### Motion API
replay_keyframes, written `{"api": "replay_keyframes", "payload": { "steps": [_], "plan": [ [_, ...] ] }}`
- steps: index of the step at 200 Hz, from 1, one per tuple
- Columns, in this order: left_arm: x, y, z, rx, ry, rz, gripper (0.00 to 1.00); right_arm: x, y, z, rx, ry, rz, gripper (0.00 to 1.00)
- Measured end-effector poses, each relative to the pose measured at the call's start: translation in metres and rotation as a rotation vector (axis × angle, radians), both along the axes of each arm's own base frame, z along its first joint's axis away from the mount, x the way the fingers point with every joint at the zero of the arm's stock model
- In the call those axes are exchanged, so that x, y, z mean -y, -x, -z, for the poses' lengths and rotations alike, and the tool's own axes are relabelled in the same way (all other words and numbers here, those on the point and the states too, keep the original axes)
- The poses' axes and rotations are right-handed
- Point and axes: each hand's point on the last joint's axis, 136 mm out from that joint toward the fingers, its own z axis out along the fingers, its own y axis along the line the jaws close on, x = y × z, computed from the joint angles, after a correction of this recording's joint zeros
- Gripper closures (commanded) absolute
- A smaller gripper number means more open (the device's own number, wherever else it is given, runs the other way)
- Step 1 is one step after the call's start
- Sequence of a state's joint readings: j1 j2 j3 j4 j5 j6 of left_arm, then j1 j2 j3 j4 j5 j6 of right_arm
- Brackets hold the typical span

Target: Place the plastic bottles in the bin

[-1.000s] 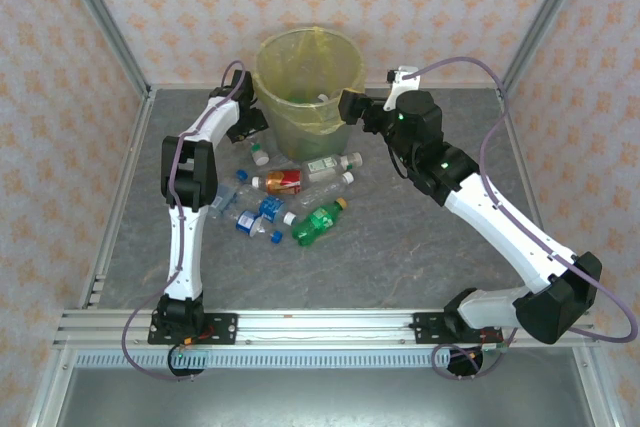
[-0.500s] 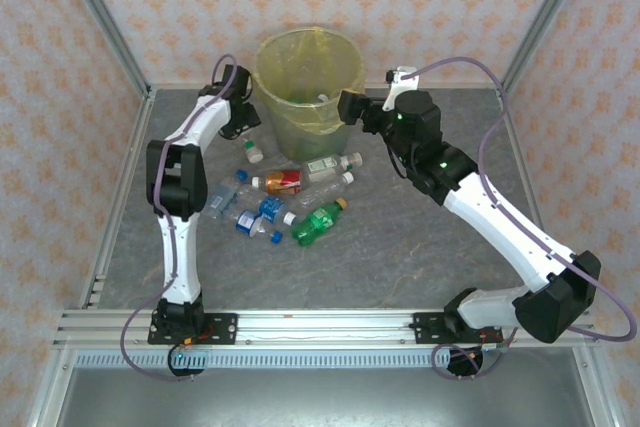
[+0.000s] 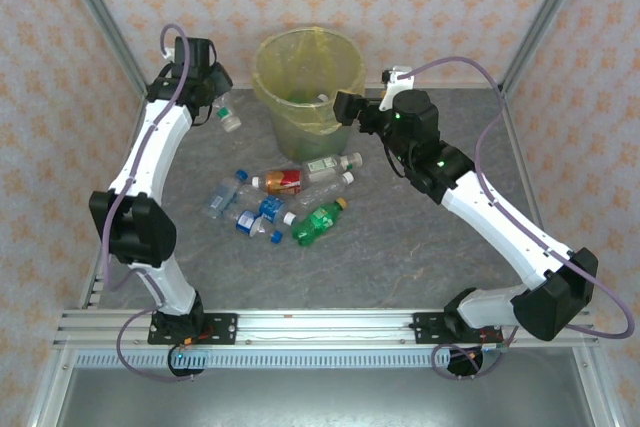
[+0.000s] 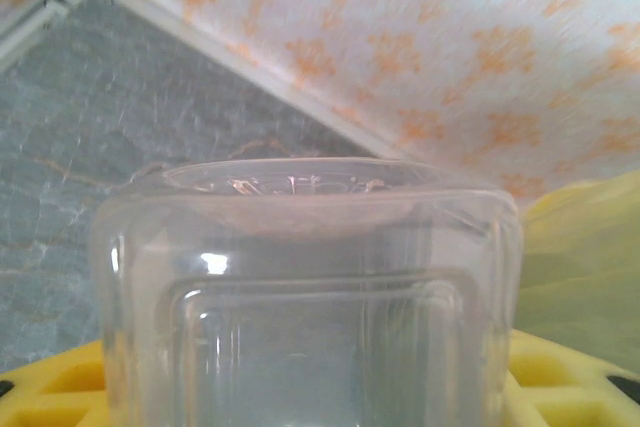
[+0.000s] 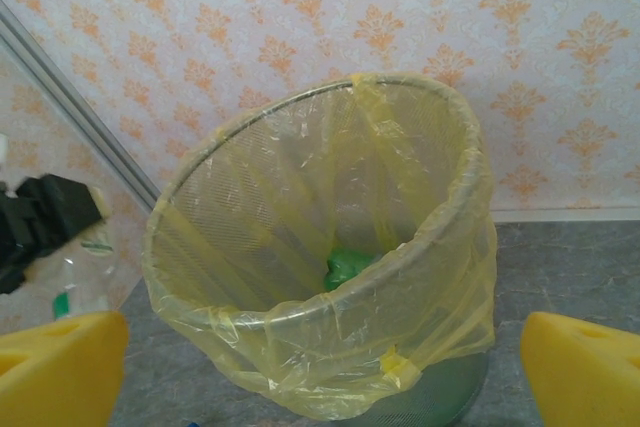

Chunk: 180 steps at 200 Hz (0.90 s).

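Hanging in the upper left of the top view, the left end effector (image 3: 217, 104) grips a clear bottle (image 3: 229, 119), held off to the left of the bin (image 3: 295, 119). The right end effector (image 3: 343, 107) is released, its fingers spread wide, just beside the bin's right wall. More plastic bottles (image 3: 284, 182) lie on the surface (image 3: 400, 247) mid-frame.

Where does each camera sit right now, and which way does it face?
Top external: above and behind the bases, looking down on table, bin, loose bottles; both arms show.
Left wrist: faces back wall past the clear bottle in the left tool; yellow fingers below.
Right wrist: faces the bin's mouth; yellow fingers in lower corners.
Shared: all three show the bin's yellow bag.
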<state>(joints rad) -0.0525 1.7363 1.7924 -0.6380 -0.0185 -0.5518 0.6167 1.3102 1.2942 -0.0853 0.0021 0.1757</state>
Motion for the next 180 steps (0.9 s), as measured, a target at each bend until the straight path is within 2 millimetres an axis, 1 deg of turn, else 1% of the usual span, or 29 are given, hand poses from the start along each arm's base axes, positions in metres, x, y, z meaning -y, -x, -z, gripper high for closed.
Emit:
{"api": "replay_keyframes", "payload": {
  "steps": [7, 25, 40, 63, 94, 105, 114, 126, 140, 151, 180],
  "plan": [
    [0.001, 0.002, -0.011, 0.028, -0.001, 0.000, 0.42, 0.000, 0.000, 0.000, 0.000, 0.000, -0.002, 0.00],
    [0.005, 0.005, -0.030, 0.082, -0.001, 0.003, 0.41, 0.000, 0.000, 0.000, 0.000, -0.001, -0.002, 0.00],
    [0.016, 0.005, -0.045, 0.126, 0.009, 0.022, 0.41, 0.000, 0.000, 0.000, 0.000, -0.001, -0.002, 0.00],
    [0.041, 0.001, -0.074, 0.203, 0.031, 0.071, 0.40, 0.000, 0.000, 0.000, 0.000, -0.003, -0.002, 0.00],
    [0.084, -0.006, -0.128, 0.348, 0.074, 0.162, 0.39, 0.001, 0.002, -0.003, 0.004, -0.011, -0.001, 0.00],
    [0.100, -0.009, -0.141, 0.384, 0.089, 0.197, 0.39, 0.001, 0.003, -0.005, 0.006, -0.013, -0.001, 0.00],
    [0.112, -0.014, -0.147, 0.405, 0.096, 0.224, 0.39, 0.002, 0.004, -0.006, 0.009, -0.016, -0.001, 0.00],
    [0.126, -0.020, -0.149, 0.416, 0.096, 0.257, 0.39, 0.003, 0.004, -0.008, 0.012, -0.018, -0.001, 0.00],
    [0.144, -0.030, -0.144, 0.416, 0.085, 0.294, 0.39, 0.004, 0.006, -0.010, 0.016, -0.021, -0.001, 0.00],
    [0.159, -0.036, -0.135, 0.407, 0.068, 0.328, 0.39, 0.004, 0.006, -0.011, 0.018, -0.022, 0.000, 0.00],
    [0.196, -0.048, -0.103, 0.354, -0.002, 0.412, 0.39, 0.006, 0.009, -0.014, 0.024, -0.026, 0.000, 0.00]
  ]
}}
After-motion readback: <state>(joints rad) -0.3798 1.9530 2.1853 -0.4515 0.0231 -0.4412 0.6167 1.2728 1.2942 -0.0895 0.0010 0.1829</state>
